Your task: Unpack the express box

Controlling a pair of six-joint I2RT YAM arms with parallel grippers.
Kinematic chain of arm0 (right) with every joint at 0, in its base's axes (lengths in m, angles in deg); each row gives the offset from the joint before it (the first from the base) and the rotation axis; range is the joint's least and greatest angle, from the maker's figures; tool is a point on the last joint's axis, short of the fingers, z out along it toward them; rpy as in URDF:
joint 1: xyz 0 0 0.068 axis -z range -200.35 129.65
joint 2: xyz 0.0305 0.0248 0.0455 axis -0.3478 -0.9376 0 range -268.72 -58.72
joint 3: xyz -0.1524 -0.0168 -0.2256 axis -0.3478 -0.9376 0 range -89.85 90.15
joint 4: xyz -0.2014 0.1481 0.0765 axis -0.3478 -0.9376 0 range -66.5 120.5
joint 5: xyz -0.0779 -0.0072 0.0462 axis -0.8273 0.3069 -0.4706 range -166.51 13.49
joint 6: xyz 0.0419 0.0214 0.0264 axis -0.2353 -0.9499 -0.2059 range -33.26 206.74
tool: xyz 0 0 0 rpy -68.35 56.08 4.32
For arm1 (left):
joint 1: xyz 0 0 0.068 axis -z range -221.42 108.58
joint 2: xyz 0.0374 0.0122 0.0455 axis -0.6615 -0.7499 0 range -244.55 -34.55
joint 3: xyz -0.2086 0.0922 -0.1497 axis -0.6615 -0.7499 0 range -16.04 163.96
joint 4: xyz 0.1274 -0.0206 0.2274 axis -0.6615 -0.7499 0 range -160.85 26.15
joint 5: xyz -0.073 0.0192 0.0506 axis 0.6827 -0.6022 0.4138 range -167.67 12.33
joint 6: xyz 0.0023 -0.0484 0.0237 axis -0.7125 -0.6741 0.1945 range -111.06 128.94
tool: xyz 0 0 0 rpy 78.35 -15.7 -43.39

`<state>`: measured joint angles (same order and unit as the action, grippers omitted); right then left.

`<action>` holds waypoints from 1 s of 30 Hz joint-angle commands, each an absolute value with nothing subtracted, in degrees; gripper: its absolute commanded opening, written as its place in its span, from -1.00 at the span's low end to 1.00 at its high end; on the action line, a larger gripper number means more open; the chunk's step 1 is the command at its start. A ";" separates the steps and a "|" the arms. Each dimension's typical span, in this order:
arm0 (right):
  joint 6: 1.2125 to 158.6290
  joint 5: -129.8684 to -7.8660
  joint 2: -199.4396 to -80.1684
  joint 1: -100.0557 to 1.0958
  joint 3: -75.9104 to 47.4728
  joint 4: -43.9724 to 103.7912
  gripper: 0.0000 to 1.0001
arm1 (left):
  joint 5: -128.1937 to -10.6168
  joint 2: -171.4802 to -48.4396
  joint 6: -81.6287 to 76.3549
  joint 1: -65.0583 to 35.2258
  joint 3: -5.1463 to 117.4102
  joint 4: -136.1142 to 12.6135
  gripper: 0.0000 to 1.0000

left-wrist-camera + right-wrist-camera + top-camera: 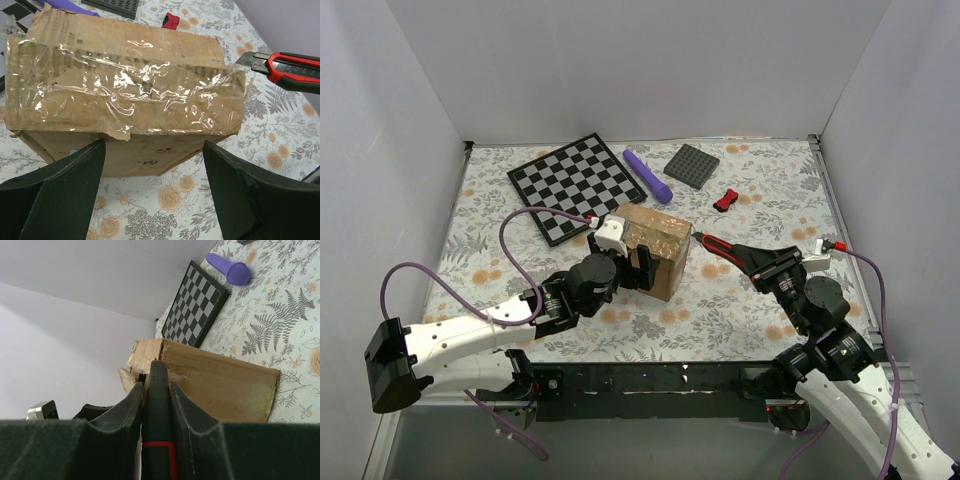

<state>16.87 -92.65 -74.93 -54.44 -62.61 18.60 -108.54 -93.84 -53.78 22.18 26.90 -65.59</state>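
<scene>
Sitting near the middle of the floral counter (760,300), the express box (655,245) is closed: its top flaps lie flat under wrinkled, glossy clear tape, so whatever is inside cannot be seen. The cardboard is worn and torn along its upper edges.

At the box's near-left side, the left pincer (152,152) stands wide open and holds nothing. Its two dark fingers (65,190) point at the box face that carries small black print; I cannot tell whether their tips touch the cardboard.

To the right of the box, the right pincer (157,390) is closed partway on a red and black utility knife (285,67), clamping its handle between both fingers. The blade end points at the box's upper right corner and sits just beside it; contact cannot be told.

Beyond the box, to its far left, lies a chessboard (575,185). A purple cylinder (648,175) lies just behind the box, a dark grey square plate (692,165) further behind and to the right, and a small red and black object (725,200) off to the box's far right.
</scene>
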 commanded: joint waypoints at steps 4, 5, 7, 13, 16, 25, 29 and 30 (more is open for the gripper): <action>17.21 -90.66 -75.68 -54.37 -63.13 24.35 -0.97 | -109.31 -94.76 -54.25 22.13 27.20 -64.56 0.57; 17.21 -90.31 -76.12 -54.28 -63.05 24.35 -0.97 | -109.39 -94.67 -54.42 22.22 27.12 -64.47 0.58; 17.21 -90.22 -76.30 -54.28 -62.69 23.56 -0.97 | -109.57 -94.58 -54.86 22.22 27.03 -64.47 0.58; 18.53 -93.12 -73.93 -54.37 -62.08 22.42 -0.97 | -114.48 -89.32 -57.24 22.22 28.61 -67.63 0.62; 20.64 -94.08 -73.14 -54.37 -59.98 19.88 -0.97 | -117.74 -84.66 -56.62 21.08 30.71 -70.87 0.74; 23.63 -93.91 -71.20 -54.28 -59.88 17.15 -0.97 | -64.46 -92.52 -60.41 -17.85 39.32 -78.62 0.90; 24.15 -93.21 -71.47 -54.37 -59.80 17.50 -0.97 | -47.95 -100.11 -61.88 -23.29 41.97 -75.91 0.82; 24.42 -93.21 -71.55 -54.37 -59.45 17.50 -0.97 | -45.44 -100.99 -63.29 -24.01 41.71 -72.68 0.79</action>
